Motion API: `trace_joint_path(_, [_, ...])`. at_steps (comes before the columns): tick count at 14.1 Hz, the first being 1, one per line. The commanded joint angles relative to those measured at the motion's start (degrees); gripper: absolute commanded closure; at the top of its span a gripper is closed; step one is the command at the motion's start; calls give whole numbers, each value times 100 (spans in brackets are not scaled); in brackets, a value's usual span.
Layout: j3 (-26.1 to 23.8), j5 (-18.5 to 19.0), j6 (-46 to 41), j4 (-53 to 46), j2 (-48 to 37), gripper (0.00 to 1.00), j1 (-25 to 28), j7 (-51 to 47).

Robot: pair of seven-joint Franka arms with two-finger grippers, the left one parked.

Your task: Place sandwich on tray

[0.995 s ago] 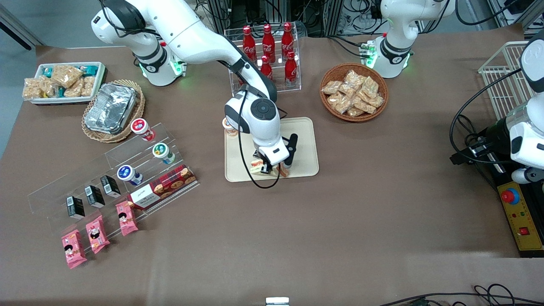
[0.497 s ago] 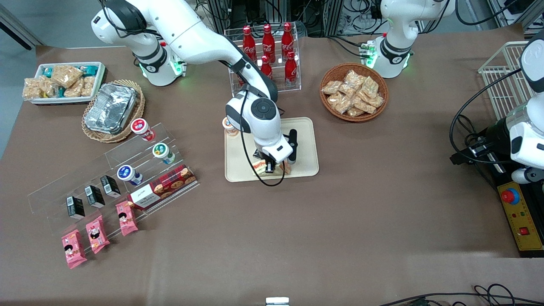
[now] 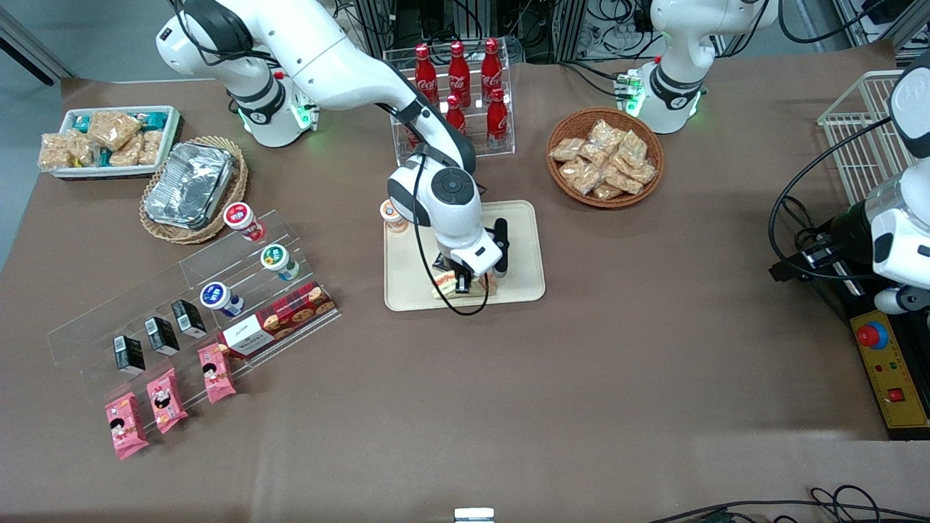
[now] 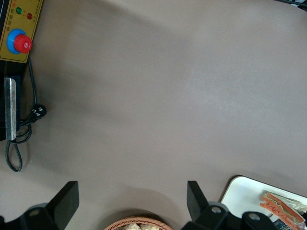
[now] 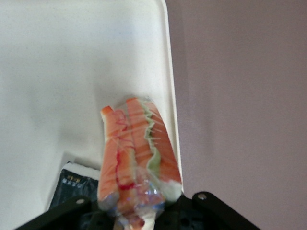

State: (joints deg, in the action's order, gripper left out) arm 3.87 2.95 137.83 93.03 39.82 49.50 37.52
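Note:
The sandwich (image 3: 449, 286) (image 5: 136, 153), a wrapped wedge with orange and green layers, hangs just over the cream tray (image 3: 519, 243) (image 5: 57, 72), close to the tray edge nearest the front camera. My gripper (image 3: 462, 280) (image 5: 136, 218) is directly above it, shut on the crinkled wrap at the sandwich's end. The wrist housing hides much of the sandwich in the front view. The left wrist view catches the sandwich (image 4: 282, 211) and a corner of the tray (image 4: 242, 189).
A small orange-lidded cup (image 3: 393, 216) stands on the tray's corner. A rack of cola bottles (image 3: 458, 87) and a wicker basket of snack packets (image 3: 604, 156) lie farther back. A foil container (image 3: 189, 185) and an acrylic shelf of goods (image 3: 218, 290) sit toward the working arm's end.
The gripper, with the sandwich in it, has hardly moved.

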Motion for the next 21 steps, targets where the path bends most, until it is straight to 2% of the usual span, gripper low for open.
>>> trace_joint_path(1, [18,-163,121,-13,69,1,42,63])
trace_joint_path(5, [18,-180,86,-13,43,0,16,63])
trace_joint_path(8, [18,-391,-62,-13,-53,0,-45,89])
trace_joint_path(12, [158,-620,-1229,-21,-825,0,-142,72])
trace_joint_path(14, [167,-707,-1827,-30,-1194,0,-518,72])
trace_joint_path(18, [202,-1164,-2979,-118,-1846,0,-1318,54])
trace_joint_path(21, [194,-1393,-3490,-170,-2136,0,-2310,54])
